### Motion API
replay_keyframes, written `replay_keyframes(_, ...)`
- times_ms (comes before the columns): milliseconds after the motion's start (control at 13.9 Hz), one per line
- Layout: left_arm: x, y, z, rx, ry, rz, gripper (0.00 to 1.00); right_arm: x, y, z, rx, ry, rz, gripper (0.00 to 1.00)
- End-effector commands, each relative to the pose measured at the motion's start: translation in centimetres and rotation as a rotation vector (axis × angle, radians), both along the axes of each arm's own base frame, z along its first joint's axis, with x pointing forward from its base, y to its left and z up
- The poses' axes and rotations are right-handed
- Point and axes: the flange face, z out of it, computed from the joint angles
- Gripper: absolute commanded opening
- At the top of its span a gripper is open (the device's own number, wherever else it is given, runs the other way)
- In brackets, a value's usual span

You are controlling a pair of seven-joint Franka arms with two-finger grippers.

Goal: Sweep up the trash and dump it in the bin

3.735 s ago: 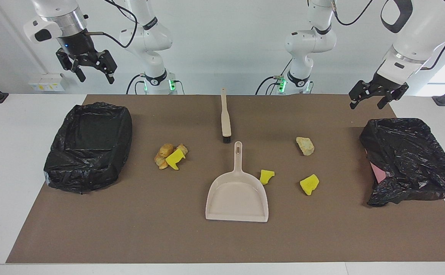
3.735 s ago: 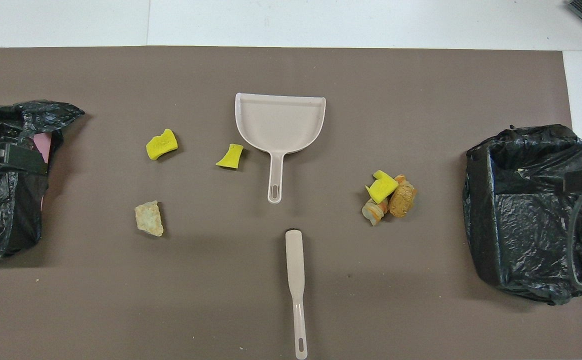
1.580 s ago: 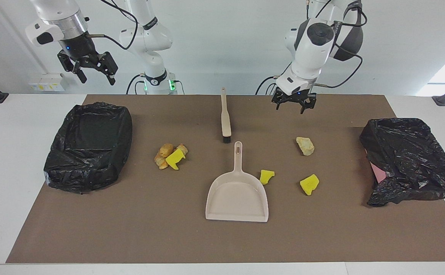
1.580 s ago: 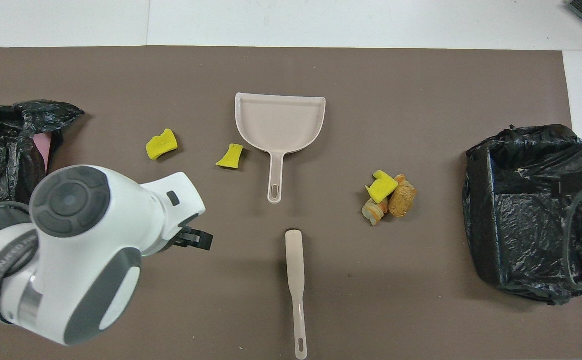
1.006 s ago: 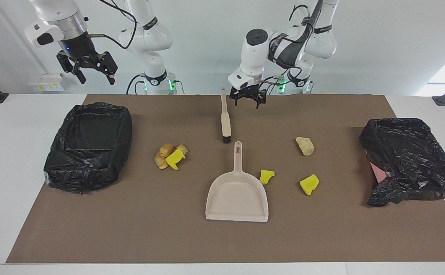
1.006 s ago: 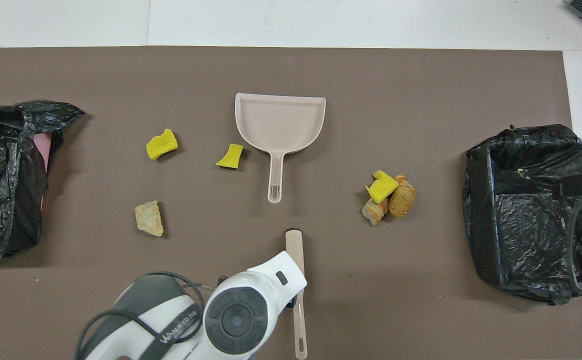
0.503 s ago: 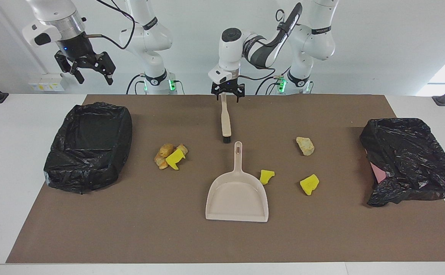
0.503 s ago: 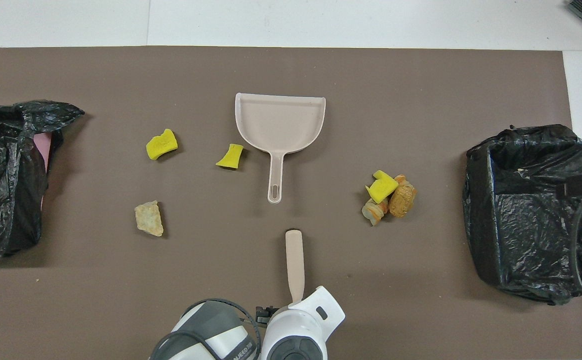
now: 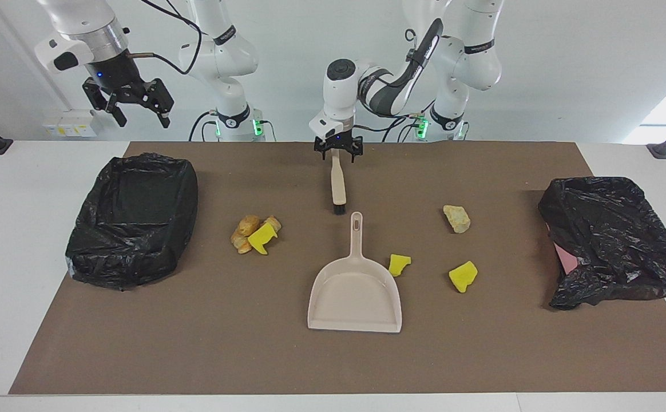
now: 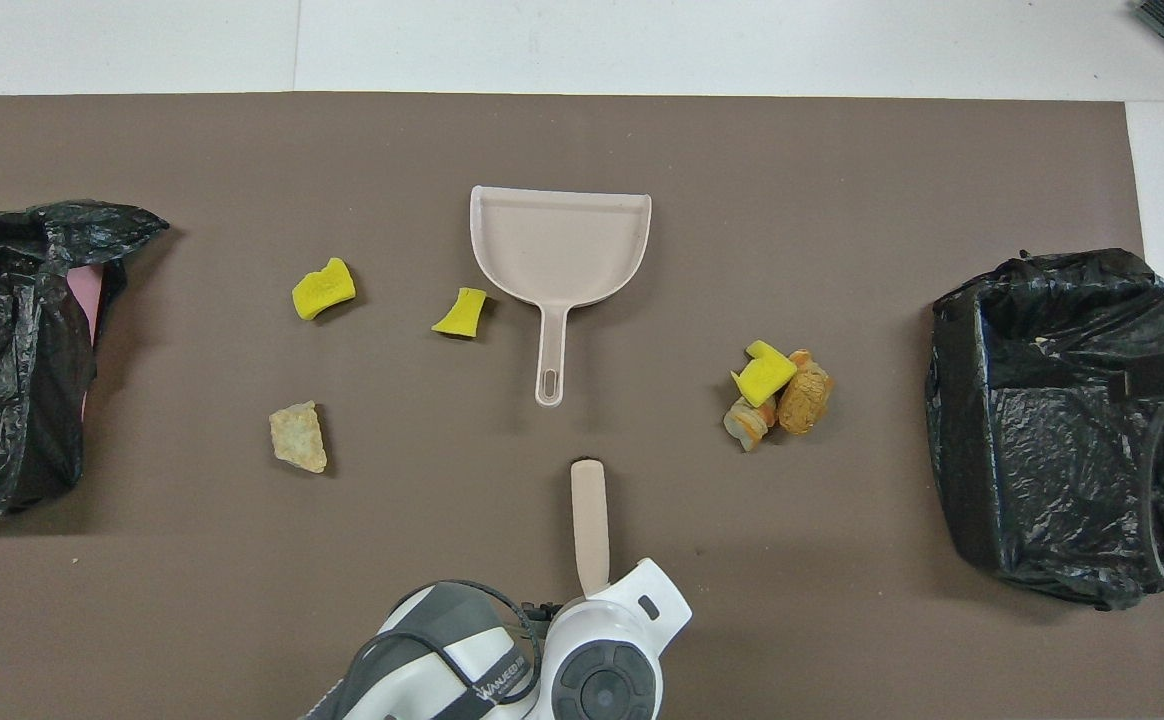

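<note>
The trash lies in scraps on the brown mat: a clump of tan lumps with a yellow bit [image 9: 256, 233] [image 10: 774, 392], two yellow sponge bits [image 9: 399, 264] [image 9: 463, 276] and a pale tan lump [image 9: 457, 218]. A black-lined bin [image 9: 133, 217] [image 10: 1062, 420] stands at the right arm's end. The beige brush [image 9: 338, 186] [image 10: 589, 520] lies nearer to the robots than the beige dustpan [image 9: 356, 292] [image 10: 562, 245]. My left gripper [image 9: 337, 153] is open, low over the brush handle's end, fingers either side of it. High over the bin, my right gripper [image 9: 143, 117] waits open and empty.
A crumpled black bag [image 9: 613, 240] [image 10: 12, 350] with a pink patch showing lies at the left arm's end of the table. White table [image 9: 18, 229] borders the mat [image 9: 195, 343]. In the overhead view the left arm's wrist [image 10: 602, 660] covers the brush handle's end.
The left arm swung from the crumpled bag across the mat to the brush handle and came lower over its end. The right gripper barely shifted. Nothing on the mat moved.
</note>
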Motion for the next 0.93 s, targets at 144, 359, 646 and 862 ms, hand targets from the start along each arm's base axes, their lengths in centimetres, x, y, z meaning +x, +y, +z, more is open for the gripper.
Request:
replay_keyframes(144,-0.2,-0.1,1.2,-0.005,0.0,0.003,0.47,-0.6,-0.5,-0.4,-0.006,-0.001,0.024,1.0)
replay_keyframes(359,0.4,0.3,2.6,0.008,0.008,0.017,0.0,-0.6,-0.5,-0.5,-0.006,0.003,0.025,1.0)
replay_keyframes(646,2.1,3.0,5.5,0.111,0.078,0.096,0.0,-0.3,-0.3,-1.1,-0.011,0.012,0.01,1.0)
replay_keyframes(862,2.7,5.0,5.5,0.19,0.117,0.162,0.0,1.4,2.0,-2.1,-0.024,0.005,-0.045,1.0)
